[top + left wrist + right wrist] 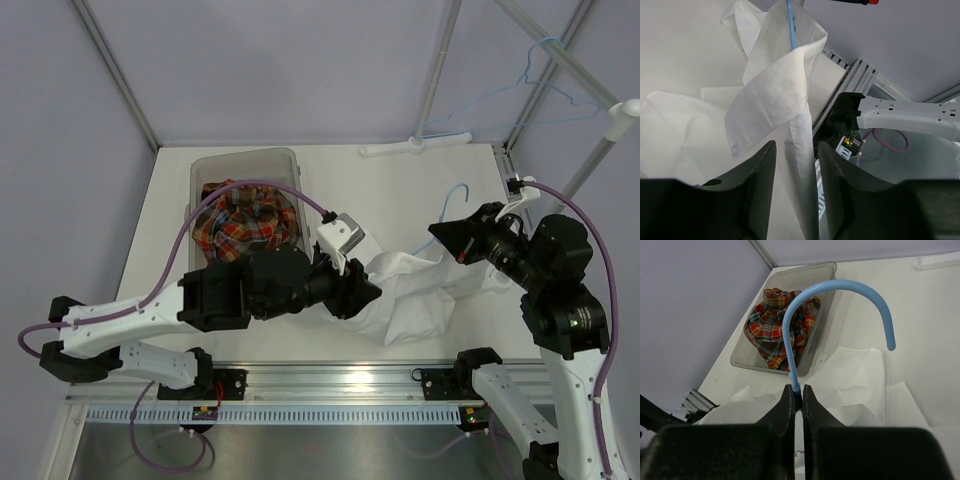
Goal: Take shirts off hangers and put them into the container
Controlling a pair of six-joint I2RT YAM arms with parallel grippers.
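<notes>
Right hand (797, 389) clenched on hanger (840, 284) neck, seemingly anchoring it | left hand (796, 147) parted astride white shirt (775, 95), poised to tug it free

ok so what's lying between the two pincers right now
The white shirt, crumpled, fills the stretch from the left pincer to the right pincer. The top view shows it.

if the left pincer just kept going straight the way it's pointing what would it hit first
The white shirt: a fold of it hangs between the left pincer's open fingers, so any advance meets cloth at once. The blue hanger wire looks further along, though depth is unclear.
</notes>
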